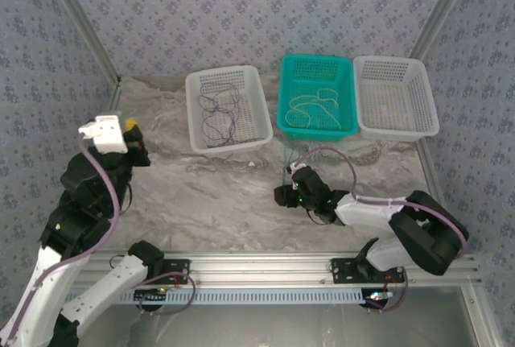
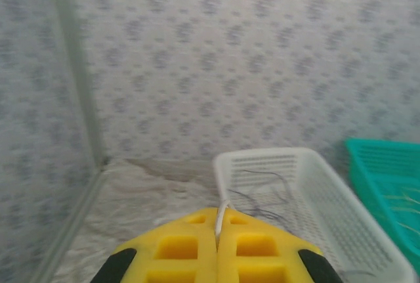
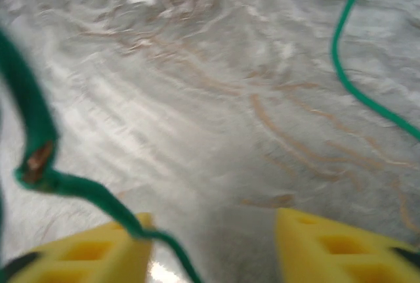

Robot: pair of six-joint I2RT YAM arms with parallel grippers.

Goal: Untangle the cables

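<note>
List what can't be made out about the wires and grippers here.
- Top external: the thin green wire beside the right gripper is too fine to trace; one strand or several is unclear.
- Left wrist: a pale sliver at the seam of the shut left gripper is too small to identify.
- Right wrist: the green wire is blurred and leaves the bottom edge, so whether it joins the far stretch is hidden.
</note>
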